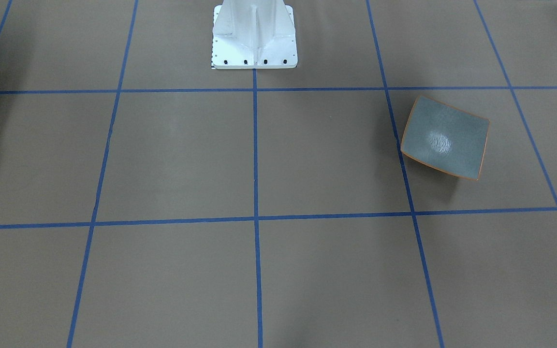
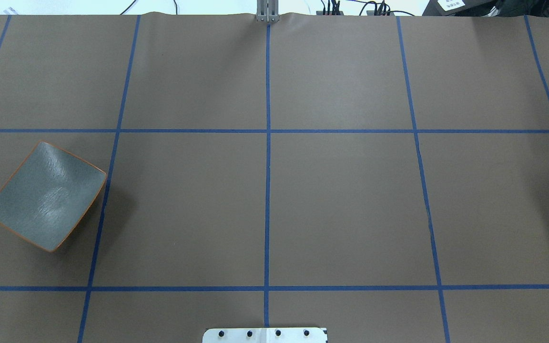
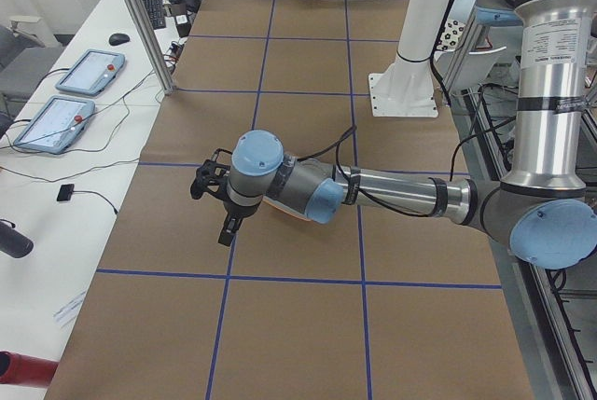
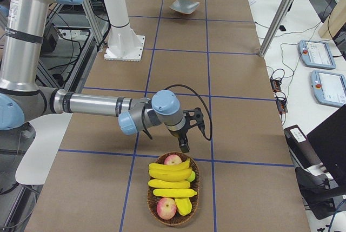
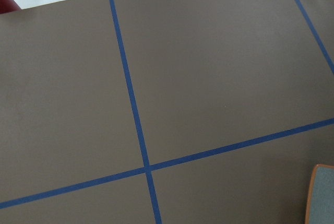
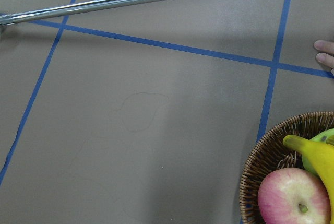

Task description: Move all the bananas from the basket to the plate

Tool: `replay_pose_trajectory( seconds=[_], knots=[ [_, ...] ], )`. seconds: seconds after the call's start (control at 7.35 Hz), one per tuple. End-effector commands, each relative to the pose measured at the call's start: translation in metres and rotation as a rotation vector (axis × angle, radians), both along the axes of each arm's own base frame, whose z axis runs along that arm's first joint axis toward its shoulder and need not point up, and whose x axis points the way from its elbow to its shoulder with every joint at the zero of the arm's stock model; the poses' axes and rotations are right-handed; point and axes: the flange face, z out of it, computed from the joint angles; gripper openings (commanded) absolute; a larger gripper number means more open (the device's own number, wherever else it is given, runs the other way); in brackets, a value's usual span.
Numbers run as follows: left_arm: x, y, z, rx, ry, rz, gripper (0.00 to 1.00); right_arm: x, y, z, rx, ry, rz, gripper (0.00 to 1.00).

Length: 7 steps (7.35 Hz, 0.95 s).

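The squarish grey-blue plate with a thin orange rim (image 2: 45,195) sat bare on the brown table marked with blue tape lines (image 2: 341,205), towards the robot's left end and turned askew to the grid. The glossy yellow bananas (image 4: 170,174) lay heaped in the round woven wicker basket (image 4: 151,199) at the table's opposite end, well apart from the plate, among pink-red apples (image 4: 166,208). The right gripper (image 4: 193,134) hung just beside the basket's rim, above the table, pointing down. The left gripper (image 3: 213,209) hovered near the plate, whose corner showed at the edge of the left wrist view. Both grippers appeared only in the side views, their jaws wide open, and neither touched a banana.
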Motion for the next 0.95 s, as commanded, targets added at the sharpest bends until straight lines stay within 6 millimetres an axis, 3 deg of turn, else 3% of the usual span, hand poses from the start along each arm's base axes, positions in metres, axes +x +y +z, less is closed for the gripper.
replay_pose_trajectory(
  seconds=[0.0, 0.27, 0.41, 0.82],
  knots=[
    [0.013, -0.001, -0.001, -0.027, -0.006, 0.025, 1.00, -0.006, -0.030, -0.014, -0.104, -0.016, -0.039, 1.00],
    [0.020, 0.006, 0.004, -0.036, 0.002, 0.042, 1.00, 0.004, -0.023, -0.016, -0.101, -0.039, -0.024, 1.00],
    [0.021, 0.006, 0.006, -0.040, 0.002, 0.043, 1.00, 0.003, -0.012, -0.022, -0.091, -0.049, -0.027, 1.00],
    [0.033, 0.013, 0.014, -0.057, 0.012, 0.072, 1.00, 0.003, -0.006, -0.028, -0.078, -0.051, -0.027, 1.00]
  ],
)
